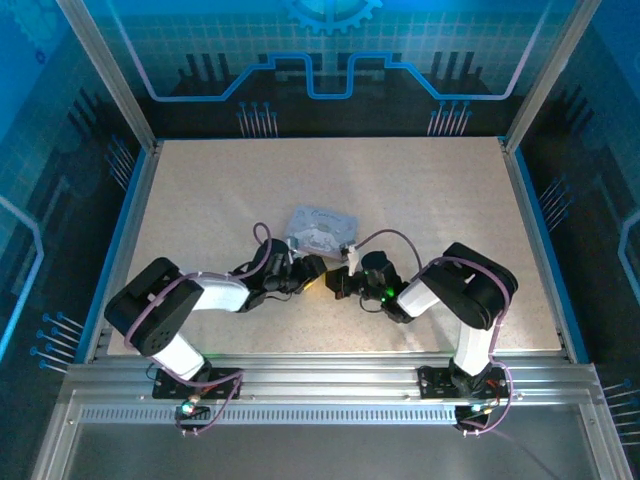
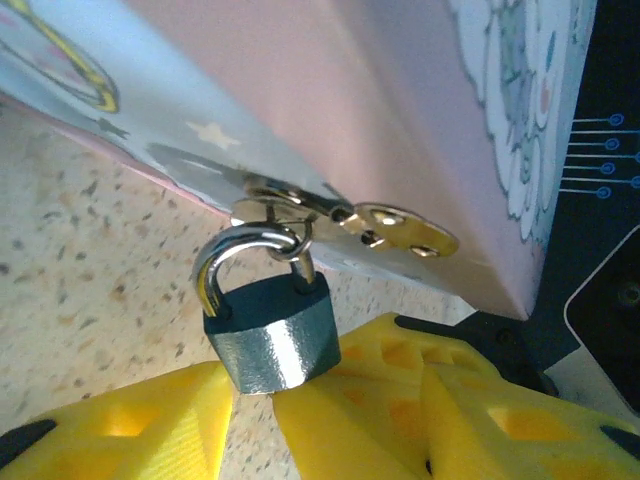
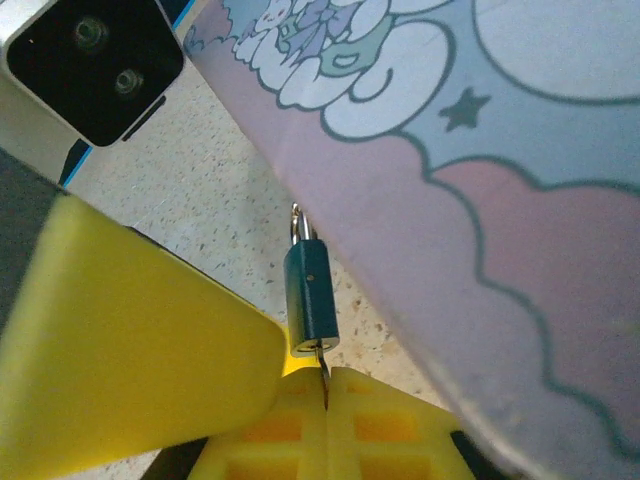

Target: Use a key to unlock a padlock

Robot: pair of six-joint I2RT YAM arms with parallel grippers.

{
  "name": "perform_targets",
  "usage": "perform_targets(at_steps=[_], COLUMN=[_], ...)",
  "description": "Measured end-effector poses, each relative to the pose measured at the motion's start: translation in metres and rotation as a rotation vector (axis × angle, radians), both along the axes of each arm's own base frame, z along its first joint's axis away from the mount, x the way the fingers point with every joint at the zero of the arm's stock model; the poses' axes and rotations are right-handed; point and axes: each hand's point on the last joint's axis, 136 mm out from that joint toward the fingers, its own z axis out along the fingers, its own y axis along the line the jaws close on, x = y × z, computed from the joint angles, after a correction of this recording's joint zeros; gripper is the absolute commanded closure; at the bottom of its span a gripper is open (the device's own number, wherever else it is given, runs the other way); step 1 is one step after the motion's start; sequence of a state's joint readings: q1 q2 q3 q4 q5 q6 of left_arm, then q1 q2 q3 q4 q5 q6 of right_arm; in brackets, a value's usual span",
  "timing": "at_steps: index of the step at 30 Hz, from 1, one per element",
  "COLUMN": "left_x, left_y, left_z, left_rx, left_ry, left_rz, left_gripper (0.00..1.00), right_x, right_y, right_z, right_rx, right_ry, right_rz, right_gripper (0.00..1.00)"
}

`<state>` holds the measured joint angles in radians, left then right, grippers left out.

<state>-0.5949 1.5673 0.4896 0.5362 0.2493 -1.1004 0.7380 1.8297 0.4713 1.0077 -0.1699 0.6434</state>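
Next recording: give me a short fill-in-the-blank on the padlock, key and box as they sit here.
1. The small dark padlock with a silvery shackle hangs from the brass hasp of the pastel cartoon tin box, its shackle ____.
2. The slim pale metal key meets the padlock at its ____ end.
3. The yellow-fingered hand pinching the key is the robot's ____ one.
Missing words: closed; bottom; right.

Blue-tinted overhead view, dim backdrop, warm bright wrist close-ups, soft foreground blur
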Motion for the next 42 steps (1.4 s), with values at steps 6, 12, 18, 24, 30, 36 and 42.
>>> perform_targets(at_steps=[6,12,18,24,30,36,42], left_x=[-0.017,-0.027,-0.028,-0.024,-0.018,-0.013,-0.011], left_y=[0.018,0.040,0.053,0.053,0.050,0.047,0.045], left_z=[0.009,0.015,0.020,0.025,0.021,0.017,0.013], left_rx=[0.002,0.009,-0.008,-0.048,-0.089,-0.115,-0.119], left_ry=[0.003,-0.013,-0.020,-0.009,0.014,0.031,0.037], left_rz=[0.018,0.076,0.143,0.180,0.209,0.228,0.232], left_gripper=[0.33,0.32,0.33,0.37,0.42,0.43,0.43], right_x=[-0.001,-0.005,-0.010,-0.013,-0.013,-0.014,-0.014], right_y=[0.001,0.004,0.004,0.005,0.011,0.014,0.015], right_z=[0.001,0.004,0.010,0.009,0.012,0.010,0.010], right_rx=[0.035,0.068,0.102,0.149,0.201,0.219,0.233], right_ry=[0.052,0.119,0.198,0.297,0.379,0.423,0.446], right_rz=[-0.027,-0.056,-0.084,-0.116,-0.135,-0.145,-0.156], right_gripper=[1.00,1.00,1.00,1.00,1.00,1.00,1.00])
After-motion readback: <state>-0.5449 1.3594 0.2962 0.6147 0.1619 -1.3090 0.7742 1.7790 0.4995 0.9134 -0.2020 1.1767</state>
